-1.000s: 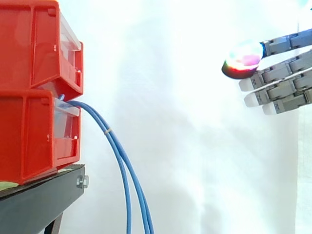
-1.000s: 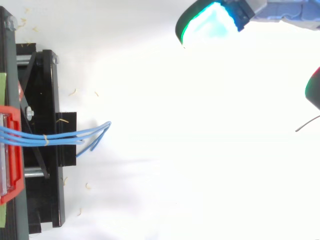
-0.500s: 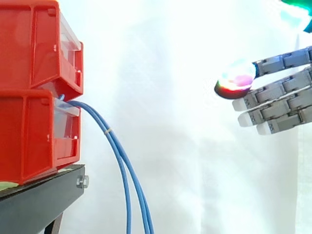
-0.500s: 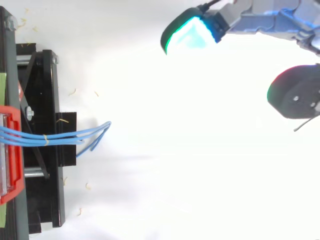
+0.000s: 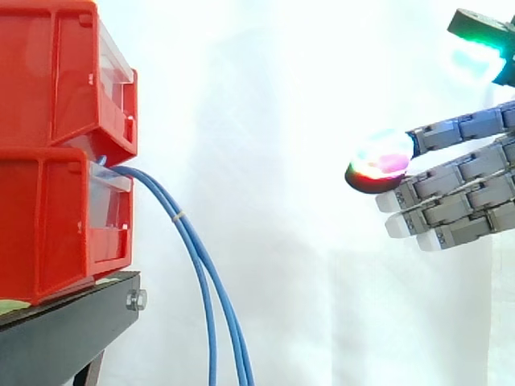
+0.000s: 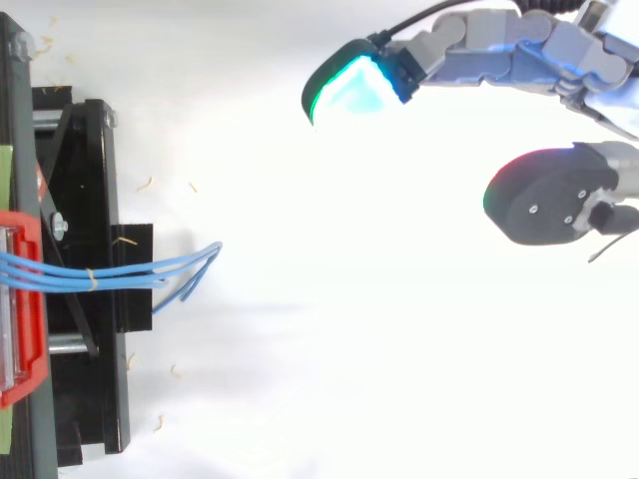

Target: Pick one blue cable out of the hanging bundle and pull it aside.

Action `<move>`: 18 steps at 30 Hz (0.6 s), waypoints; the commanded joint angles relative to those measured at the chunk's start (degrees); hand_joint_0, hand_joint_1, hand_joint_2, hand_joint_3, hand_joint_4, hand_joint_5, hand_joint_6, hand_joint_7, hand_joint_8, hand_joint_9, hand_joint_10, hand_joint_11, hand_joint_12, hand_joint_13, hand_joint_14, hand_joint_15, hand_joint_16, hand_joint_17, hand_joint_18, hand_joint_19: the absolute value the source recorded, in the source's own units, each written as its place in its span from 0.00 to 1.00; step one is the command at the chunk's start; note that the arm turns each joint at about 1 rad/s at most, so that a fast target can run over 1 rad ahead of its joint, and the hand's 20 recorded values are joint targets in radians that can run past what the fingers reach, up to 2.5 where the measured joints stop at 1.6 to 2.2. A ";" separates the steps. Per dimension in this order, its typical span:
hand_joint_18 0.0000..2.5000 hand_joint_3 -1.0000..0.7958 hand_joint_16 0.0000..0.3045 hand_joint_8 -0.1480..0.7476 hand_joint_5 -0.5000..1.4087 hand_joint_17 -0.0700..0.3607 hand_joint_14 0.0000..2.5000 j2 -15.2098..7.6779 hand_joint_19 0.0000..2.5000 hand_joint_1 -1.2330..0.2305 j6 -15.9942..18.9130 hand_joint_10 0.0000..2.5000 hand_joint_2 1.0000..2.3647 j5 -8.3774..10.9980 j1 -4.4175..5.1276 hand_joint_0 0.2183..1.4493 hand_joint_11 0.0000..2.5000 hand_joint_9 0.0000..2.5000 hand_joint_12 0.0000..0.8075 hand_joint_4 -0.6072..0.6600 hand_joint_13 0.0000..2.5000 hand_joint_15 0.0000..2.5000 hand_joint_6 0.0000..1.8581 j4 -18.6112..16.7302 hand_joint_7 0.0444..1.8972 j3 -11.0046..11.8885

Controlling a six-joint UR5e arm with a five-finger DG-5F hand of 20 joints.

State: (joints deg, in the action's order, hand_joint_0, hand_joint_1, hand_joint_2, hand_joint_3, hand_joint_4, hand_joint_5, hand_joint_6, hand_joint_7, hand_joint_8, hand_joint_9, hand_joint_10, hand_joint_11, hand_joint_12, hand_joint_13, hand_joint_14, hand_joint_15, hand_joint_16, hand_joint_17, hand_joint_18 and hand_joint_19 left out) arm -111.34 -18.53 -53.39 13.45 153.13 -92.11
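Several blue cables (image 5: 197, 265) come out of the lower red bin (image 5: 56, 225) and hang down in a bundle past the black stand (image 5: 72, 330). A small pale tie wraps them near the top. From above, the blue cables (image 6: 120, 271) run rightward off the stand and end in a bend. My hand (image 5: 459, 193) is at the right, well apart from the cables, with its fingers stretched straight toward the left and nothing in them. In the top view the hand (image 6: 519, 60) reaches in from the upper right, one fingertip (image 6: 349, 88) glowing cyan.
Two red bins (image 5: 56, 72) are stacked on the black stand (image 6: 85, 279) at the left. A white curtain hangs behind. Open space lies between the cables and the hand.
The hand has moved left toward the cables and a little lower. Its thumb has come into the side view at the upper right. The cables have not moved.
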 commanded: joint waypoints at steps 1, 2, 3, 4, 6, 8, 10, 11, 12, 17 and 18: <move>0.08 0.28 0.21 0.50 0.15 0.50 0.00 -0.28 0.09 0.54 0.25 0.00 0.00 -0.14 0.00 0.19 0.00 0.19 0.48 0.65 0.13 0.06 0.27 0.24 0.34 0.00; 0.08 0.28 0.21 0.50 0.15 0.50 0.00 -0.28 0.09 0.54 0.25 0.00 0.00 -0.14 0.00 0.18 0.00 0.19 0.48 0.65 0.13 0.06 0.27 0.24 0.34 0.00; 0.08 0.28 0.21 0.50 0.15 0.50 0.00 -0.19 0.09 0.54 0.25 0.00 0.00 -0.14 0.09 0.19 0.00 0.20 0.48 0.65 0.13 0.06 0.27 0.07 0.34 0.00; 0.08 0.28 0.21 0.51 0.15 0.50 0.00 -0.19 0.09 0.54 0.25 0.00 0.00 -0.14 0.00 0.19 0.00 0.20 0.48 0.65 0.13 0.06 0.27 -0.02 0.34 0.00; 0.09 0.28 0.21 0.51 0.15 0.50 0.00 -0.19 0.09 0.54 0.25 0.00 0.00 -0.23 0.09 0.19 0.01 0.20 0.48 0.66 0.13 0.06 0.27 -0.02 0.34 0.00; 0.09 0.28 0.21 0.51 0.16 0.50 0.00 -0.28 0.09 0.54 0.25 0.00 0.00 -0.23 0.09 0.19 0.01 0.21 0.48 0.66 0.13 0.06 0.27 -0.02 0.34 0.00; 0.09 0.28 0.21 0.51 0.16 0.49 0.00 -0.19 0.09 0.54 0.25 0.00 0.00 -0.23 0.09 0.19 0.01 0.21 0.48 0.66 0.13 0.06 0.27 0.07 0.34 0.00; 0.09 0.28 0.21 0.51 0.16 0.49 0.00 -0.28 0.09 0.54 0.25 0.00 0.00 -0.23 0.26 0.19 0.01 0.21 0.48 0.66 0.13 0.06 0.27 0.15 0.34 0.00; 0.09 0.28 0.21 0.51 0.16 0.49 0.00 -0.28 0.09 0.54 0.25 0.00 0.00 -0.23 0.35 0.19 0.01 0.21 0.47 0.66 0.13 0.06 0.27 0.15 0.34 0.00; 0.09 0.28 0.21 0.51 0.16 0.49 0.00 -0.28 0.09 0.53 0.08 0.00 0.00 -0.23 0.44 0.19 0.01 0.21 0.47 0.66 0.13 0.06 0.27 -0.11 0.34 0.00; 0.09 0.28 0.21 0.51 0.16 0.49 0.00 -0.19 0.09 0.53 0.08 0.00 0.00 -0.32 0.53 0.19 0.01 0.21 0.47 0.66 0.13 0.06 0.27 -0.11 0.34 0.00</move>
State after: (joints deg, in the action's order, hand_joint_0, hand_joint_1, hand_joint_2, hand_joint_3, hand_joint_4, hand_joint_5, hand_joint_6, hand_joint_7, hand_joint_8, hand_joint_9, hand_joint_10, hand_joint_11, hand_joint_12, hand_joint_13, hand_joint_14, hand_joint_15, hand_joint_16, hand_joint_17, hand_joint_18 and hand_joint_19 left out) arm -111.60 -18.36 -53.63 13.84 153.12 -92.11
